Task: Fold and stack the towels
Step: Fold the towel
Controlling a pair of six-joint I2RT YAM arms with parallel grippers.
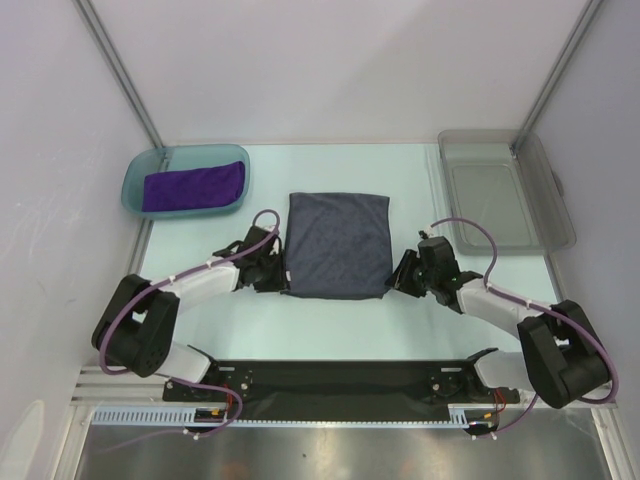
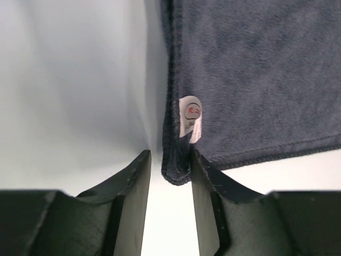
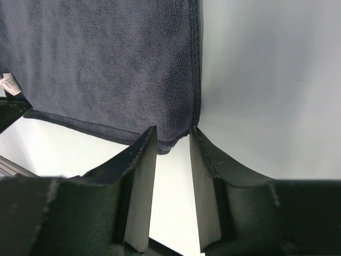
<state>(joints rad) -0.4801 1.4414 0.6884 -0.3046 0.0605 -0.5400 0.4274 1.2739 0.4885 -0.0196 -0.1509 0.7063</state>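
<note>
Top view: a grey-blue towel [image 1: 337, 245] lies spread flat at the centre of the white table [image 1: 330, 330]. The left gripper [image 1: 272, 270] is at its lower-left corner and the right gripper [image 1: 402, 272] at its lower-right corner.

Left wrist view: the left gripper [image 2: 169, 157] has its jaws partly open. The towel [image 2: 256, 80] corner, near the white label [image 2: 190, 118], lies between them, touching the frame-right finger [image 2: 205, 181] and clear of the other.

Right wrist view: the right gripper [image 3: 173, 133] also has its jaws apart. The towel [image 3: 106, 64] corner spans the gap at the fingertips, but whether they pinch it cannot be told.

A purple towel [image 1: 193, 187] lies in the teal tray [image 1: 135, 185] at upper left. The clear grey bin [image 1: 560, 215] stands at upper right.
</note>
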